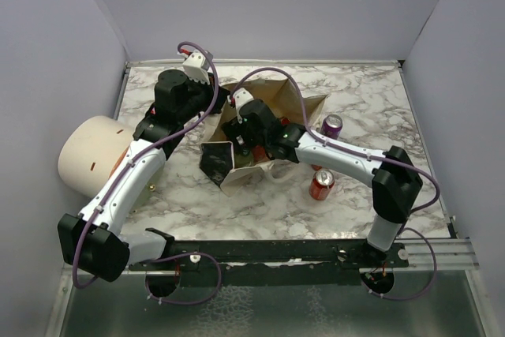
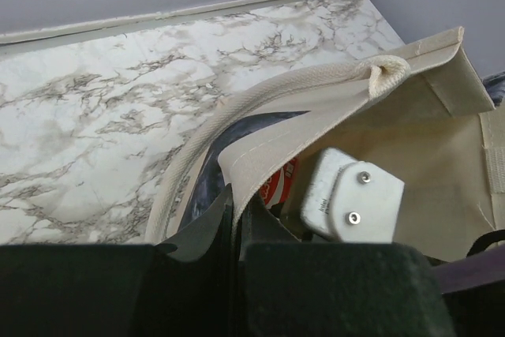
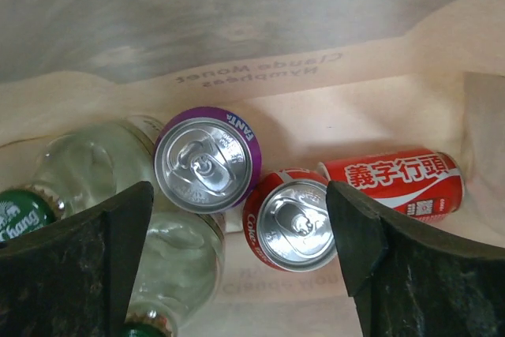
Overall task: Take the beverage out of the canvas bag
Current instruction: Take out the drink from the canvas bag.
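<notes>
The canvas bag [image 1: 272, 96] stands open mid-table. My left gripper [image 2: 235, 212] is shut on the canvas bag's rim [image 2: 260, 151], near its loop handle [image 2: 237, 108]; in the top view it [image 1: 219, 100] is at the bag's left edge. My right gripper [image 3: 241, 250] is open and reaches down inside the bag [image 3: 316, 116]. Below its fingers stand a purple Fanta can [image 3: 207, 159] and a red Coke can [image 3: 293, 221], the Coke can close to the right finger. Another red can [image 3: 402, 183] lies on its side. Glass bottles [image 3: 95, 171] with green caps stand at the left.
Outside the bag, a purple can [image 1: 331, 125] and a red can [image 1: 321, 185] stand on the marble table [image 1: 371, 100] to the right. A big cream cylinder [image 1: 91, 155] lies at the left, beside the left arm. Grey walls close in the table.
</notes>
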### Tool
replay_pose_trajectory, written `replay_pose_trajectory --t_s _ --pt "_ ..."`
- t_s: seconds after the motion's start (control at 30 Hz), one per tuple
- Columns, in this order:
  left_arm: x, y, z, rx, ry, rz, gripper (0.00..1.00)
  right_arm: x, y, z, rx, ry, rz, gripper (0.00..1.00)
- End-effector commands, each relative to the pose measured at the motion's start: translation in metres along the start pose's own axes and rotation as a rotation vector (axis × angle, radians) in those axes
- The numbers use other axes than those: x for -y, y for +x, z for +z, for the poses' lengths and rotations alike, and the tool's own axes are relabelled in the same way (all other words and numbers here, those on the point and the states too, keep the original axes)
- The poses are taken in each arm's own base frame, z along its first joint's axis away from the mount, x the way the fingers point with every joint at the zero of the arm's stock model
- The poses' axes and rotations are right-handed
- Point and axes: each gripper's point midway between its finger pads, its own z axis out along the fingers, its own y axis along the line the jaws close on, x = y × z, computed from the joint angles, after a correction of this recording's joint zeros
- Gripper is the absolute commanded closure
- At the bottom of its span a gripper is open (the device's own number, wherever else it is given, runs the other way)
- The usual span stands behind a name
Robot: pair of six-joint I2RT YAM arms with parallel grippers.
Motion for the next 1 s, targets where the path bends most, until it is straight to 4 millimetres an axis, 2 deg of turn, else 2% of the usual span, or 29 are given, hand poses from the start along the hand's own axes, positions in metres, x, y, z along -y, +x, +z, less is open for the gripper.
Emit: replay_pose_trajectory --t_s 0.0,0.07,0.17,0.3,0.47,0.57,0.67,0.77,0.97 --pt "0.057 -0.128 -0.049 0.416 0.166 0.081 1.0 -0.007 -0.018 0.009 0.042 0.015 0.13 0.05" --pt "0.058 -0.126 -0.048 0.408 0.175 0.072 1.0 -0.013 -0.021 0.012 0.048 0.0 0.155 0.0" --pt "0.061 -0.12 -0.047 0.39 0.189 0.062 1.0 -0.013 -0.024 0.014 0.043 0.014 0.208 0.0" --pt "0.061 -0.109 -0.05 0.358 0.19 0.059 1.0 -0.008 -0.01 0.018 -0.008 0.077 0.283 0.0" --pt "0.067 -0.105 -0.066 0.358 0.21 0.059 1.0 -0.008 -0.001 0.025 -0.035 0.128 0.424 0.0" --pt "0.072 -0.102 -0.074 0.362 0.229 0.058 1.0 -0.012 -0.004 0.03 -0.037 0.123 0.465 0.0" --pt "0.071 -0.099 -0.072 0.357 0.23 0.053 1.0 -0.012 -0.005 0.032 -0.026 0.128 0.497 0.0" --pt "0.071 -0.101 -0.07 0.36 0.235 0.048 1.0 -0.021 -0.007 0.038 -0.035 0.088 0.501 0.0" --pt "0.072 -0.097 -0.067 0.347 0.244 0.04 1.0 -0.028 0.016 0.041 -0.122 0.071 0.464 0.0"
